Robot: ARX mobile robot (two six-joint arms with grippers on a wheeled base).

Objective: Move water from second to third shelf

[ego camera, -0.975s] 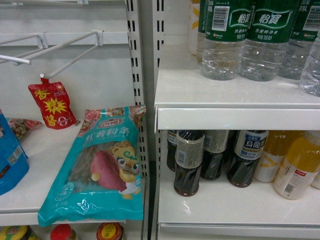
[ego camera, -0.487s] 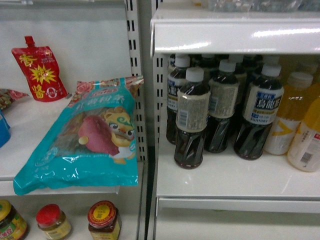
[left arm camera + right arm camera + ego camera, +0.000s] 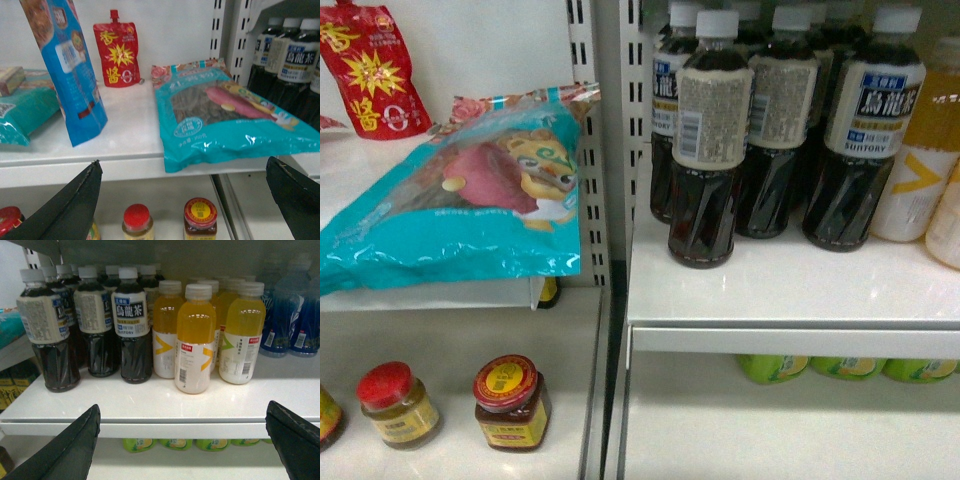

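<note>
Both arms are hanging in front of the shelves with nothing in them. The left end effector (image 3: 182, 162) is showing its two dark fingers spread wide, and between them the camera is looking at a teal pack (image 3: 225, 110) lying flat and a red pouch (image 3: 117, 50) leaning on the back wall. The right end effector (image 3: 182, 406) is spread wide in the same way and is facing the drinks shelf (image 3: 165, 412).

The water is not showing clearly in any view, so I cannot say on which shelf it is standing. On the drinks shelf the dark tea bottles (image 3: 131, 325) are standing upright in rows at the left, the yellow bottles (image 3: 195, 340) just beside them, and some blue bottles (image 3: 285, 320) at the far right. Those are blurred, and I cannot tell if they are water. Below, only the bottoms of green packages (image 3: 175, 444) are peeking out, and jars (image 3: 510, 400) are standing under the teal pack.

The wide fingers are fitting a round bottle taken from the side, I think. They are fitting equally an end effector that is just letting one go, and the pictures are not settling which.
</note>
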